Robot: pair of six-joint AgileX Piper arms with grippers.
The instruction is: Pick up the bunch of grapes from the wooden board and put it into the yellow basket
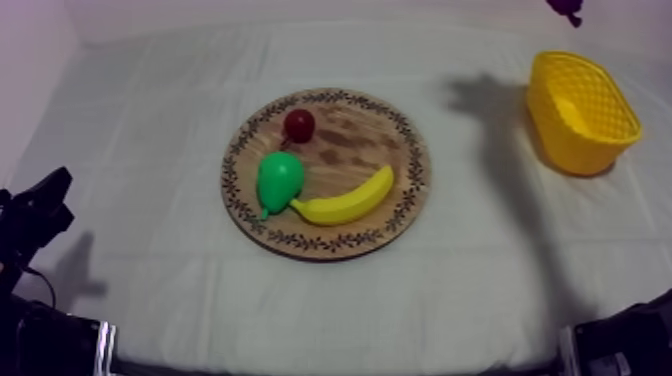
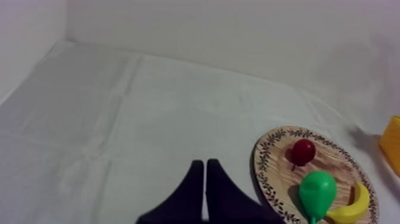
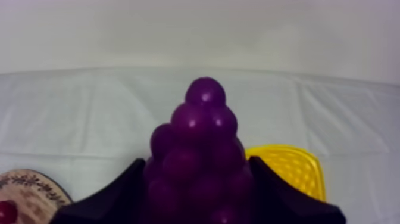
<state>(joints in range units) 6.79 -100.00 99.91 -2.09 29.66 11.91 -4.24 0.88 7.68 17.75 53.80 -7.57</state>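
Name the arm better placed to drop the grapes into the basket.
Right: the right claw is shut on the bunch of grapes near the yellow basket. The left claw sits shut, empty, beside the wooden board.

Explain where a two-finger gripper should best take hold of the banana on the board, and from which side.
Grip the banana at its middle, coming straight down from above, fingers across its narrow width. It lies flat on the wooden board, and the pear crowds one end, so the middle looks freest.

The grey-white worktop carries a round wooden board at centre and a yellow basket, seemingly tilted, at right.
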